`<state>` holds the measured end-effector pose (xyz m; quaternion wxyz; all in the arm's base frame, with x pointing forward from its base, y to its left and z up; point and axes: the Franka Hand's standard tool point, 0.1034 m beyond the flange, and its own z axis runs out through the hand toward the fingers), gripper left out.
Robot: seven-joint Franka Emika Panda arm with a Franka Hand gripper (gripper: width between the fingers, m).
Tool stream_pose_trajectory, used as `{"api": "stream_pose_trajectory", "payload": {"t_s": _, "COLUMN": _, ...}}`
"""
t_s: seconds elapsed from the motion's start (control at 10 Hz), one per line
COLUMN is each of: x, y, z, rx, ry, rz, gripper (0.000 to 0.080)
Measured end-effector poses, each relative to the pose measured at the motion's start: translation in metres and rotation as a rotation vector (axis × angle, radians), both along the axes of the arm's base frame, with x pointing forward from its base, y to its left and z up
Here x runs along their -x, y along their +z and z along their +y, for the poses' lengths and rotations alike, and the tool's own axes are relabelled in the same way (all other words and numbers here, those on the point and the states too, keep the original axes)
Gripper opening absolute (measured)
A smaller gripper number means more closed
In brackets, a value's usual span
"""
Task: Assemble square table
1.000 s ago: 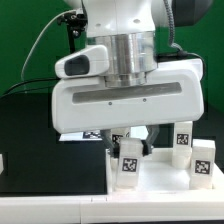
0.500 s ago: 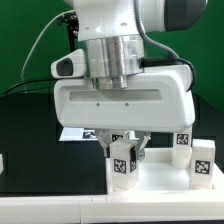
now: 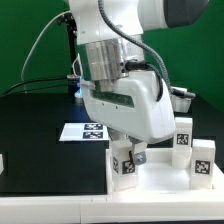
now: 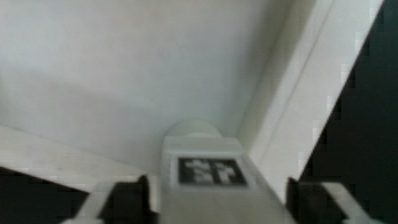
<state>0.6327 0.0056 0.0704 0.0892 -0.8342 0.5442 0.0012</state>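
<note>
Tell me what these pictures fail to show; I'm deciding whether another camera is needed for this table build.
- Exterior view: the arm and the leg hide one of the fingers and much of the table top, so their contact with the near leg cannot be judged.
- Exterior view: the marker board is partly covered by the arm.
- Wrist view: blurred; the leg tag is unreadable, and the fingers are cut off by the frame edge.

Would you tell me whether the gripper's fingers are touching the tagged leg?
Touching: the wrist view shows no dark gaps between the leg and each finger.
</note>
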Motion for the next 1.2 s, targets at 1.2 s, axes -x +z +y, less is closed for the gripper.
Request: {"api": "stream_pose_trajectory", "payload": {"t_s": 1.2, "x": -0.007, "y": 0.003, "z": -0.007, "rx": 0.191, "ry": 1.082, "rz": -0.134, "gripper": 0.0525}}
